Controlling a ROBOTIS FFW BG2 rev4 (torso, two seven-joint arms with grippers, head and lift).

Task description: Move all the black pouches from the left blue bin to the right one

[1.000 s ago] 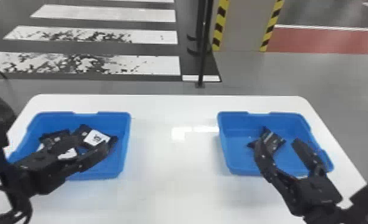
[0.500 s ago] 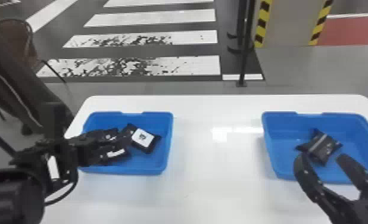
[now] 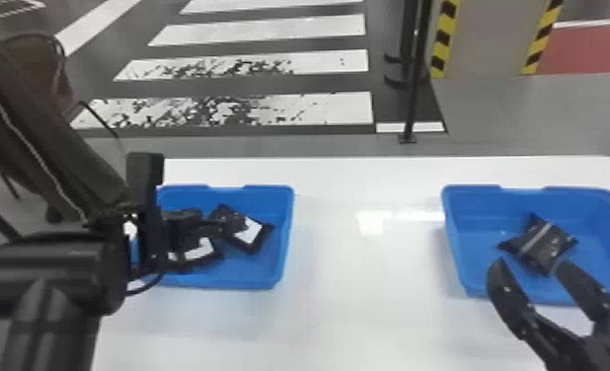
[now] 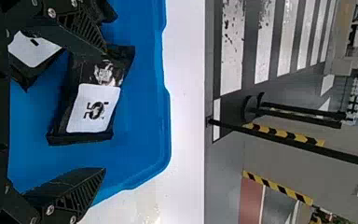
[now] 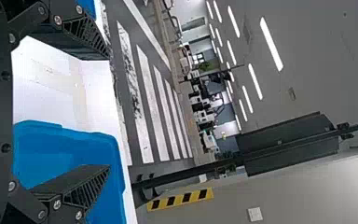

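Observation:
In the head view, my left gripper (image 3: 210, 229) is over the left blue bin (image 3: 283, 246). Black pouches with white labels, one (image 3: 250, 233) toward the bin's right side and another (image 3: 201, 250) beside it, lie inside. My left gripper (image 4: 106, 111) is open in the left wrist view; the labelled pouch (image 4: 93, 109) shows between its fingers, one finger overlapping its end. A second pouch (image 4: 33, 53) lies alongside. My right gripper (image 3: 530, 266) stands open over the near side of the right blue bin (image 3: 454, 237), holding nothing. One black pouch (image 3: 541, 245) lies in that bin. The right wrist view shows this gripper (image 5: 108, 112) open.
Both bins stand on a white table (image 3: 368, 286), with a wide gap between them. Behind the table's far edge rises a thin black post (image 3: 414, 93). A dark chair-like object (image 3: 37, 74) stands at the back left.
The head view has turned left. My left gripper has shifted leftward over its bin, and is now lower. My right gripper has drawn back toward the near wall of the right bin.

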